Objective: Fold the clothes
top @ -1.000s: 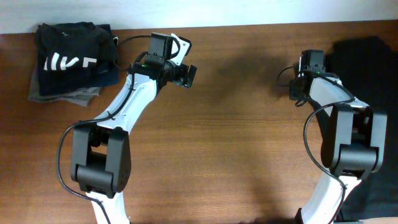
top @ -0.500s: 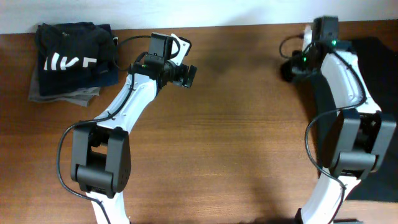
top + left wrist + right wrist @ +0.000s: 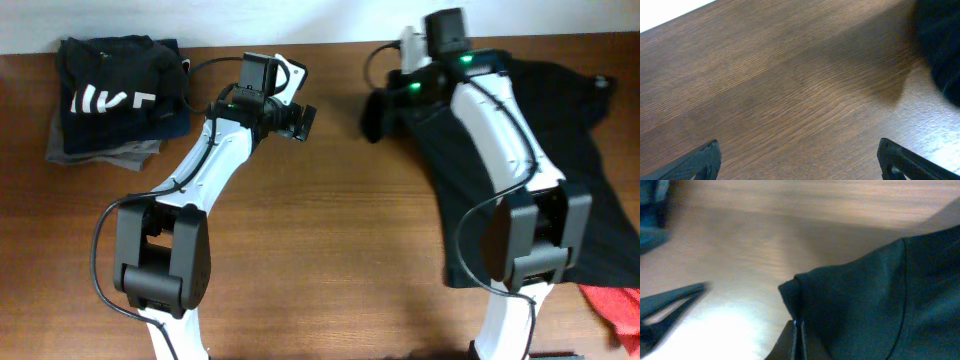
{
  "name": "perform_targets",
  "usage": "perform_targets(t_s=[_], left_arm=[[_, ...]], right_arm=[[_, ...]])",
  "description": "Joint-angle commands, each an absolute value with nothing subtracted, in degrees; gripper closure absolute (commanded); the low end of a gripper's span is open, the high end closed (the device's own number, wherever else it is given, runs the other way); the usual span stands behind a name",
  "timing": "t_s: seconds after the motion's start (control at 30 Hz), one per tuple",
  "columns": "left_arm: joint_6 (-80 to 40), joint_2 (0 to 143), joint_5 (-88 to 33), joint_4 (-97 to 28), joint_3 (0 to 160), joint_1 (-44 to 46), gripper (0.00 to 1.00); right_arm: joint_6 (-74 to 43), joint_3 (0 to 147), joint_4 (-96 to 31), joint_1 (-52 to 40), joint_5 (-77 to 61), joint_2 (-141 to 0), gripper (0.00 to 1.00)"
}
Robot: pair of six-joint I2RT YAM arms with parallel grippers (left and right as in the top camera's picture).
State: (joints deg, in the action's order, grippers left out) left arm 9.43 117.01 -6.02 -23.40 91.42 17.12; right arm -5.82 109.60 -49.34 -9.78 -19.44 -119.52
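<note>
Two grips over wooden table: wide apart and empty at left fingers, pinched shut on edge of black garment at right fingers; folded clothes stacked far left.

Table ctr open, folded stack far-left, black garment rt

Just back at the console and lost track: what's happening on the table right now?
The right gripper is shut on an edge of the black garment, holding it near the far middle of the table, with the rest spread toward the right side. The left gripper is open over bare wood, holding nothing. A folded pile of dark clothes sits at the far left, and an orange-red shirt shows at the near right edge.
</note>
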Motion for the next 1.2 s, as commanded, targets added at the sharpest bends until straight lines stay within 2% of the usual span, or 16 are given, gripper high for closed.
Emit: perform_targets(t_s=[0.0,0.1,0.17,0.23,0.37,0.57,0.7,0.8,1.17], left_arm=[[9.9,117.4,-2.6,-23.5,92.2,17.0,0.01],[9.9,117.4,-2.8,-24.2,92.2,17.0,0.01],[9.9,117.4,-4.8,-25.3,92.2,17.0,0.01],[9.9,117.4,-8.7,-26.5,92.2,17.0,0.01],[9.5,117.4,-14.6,-29.0,92.2,17.0,0.0],[-1.9,119.1,-20.6,-29.2,92.0,17.0,0.01],[-8.9,122.4,-29.0,-29.2,92.0,17.0,0.01],[-13.1,124.8,-30.0,-29.1,92.0,17.3,0.01],[-11.9,126.3,-27.0,-22.6,92.0,17.8,0.01]], right_arm=[[-11.5,111.2,-47.7,-15.5,-24.2,-117.5,0.94],[-11.5,111.2,-47.7,-18.8,-21.4,-117.5,0.78],[-12.5,111.2,-47.7,-20.2,-17.0,-117.5,0.61],[-14.0,111.2,-47.7,-20.7,-12.8,-117.5,0.48],[-14.1,111.2,-47.8,-19.6,-11.9,-117.5,0.32],[-15.5,113.8,-52.2,-14.0,-11.9,-117.3,0.28],[-15.8,117.8,-59.6,-8.7,-11.9,-117.3,0.26],[-16.0,120.0,-65.4,-5.0,-11.9,-117.3,0.21],[-16.0,120.2,-82.3,0.8,-6.7,-117.4,0.2]])
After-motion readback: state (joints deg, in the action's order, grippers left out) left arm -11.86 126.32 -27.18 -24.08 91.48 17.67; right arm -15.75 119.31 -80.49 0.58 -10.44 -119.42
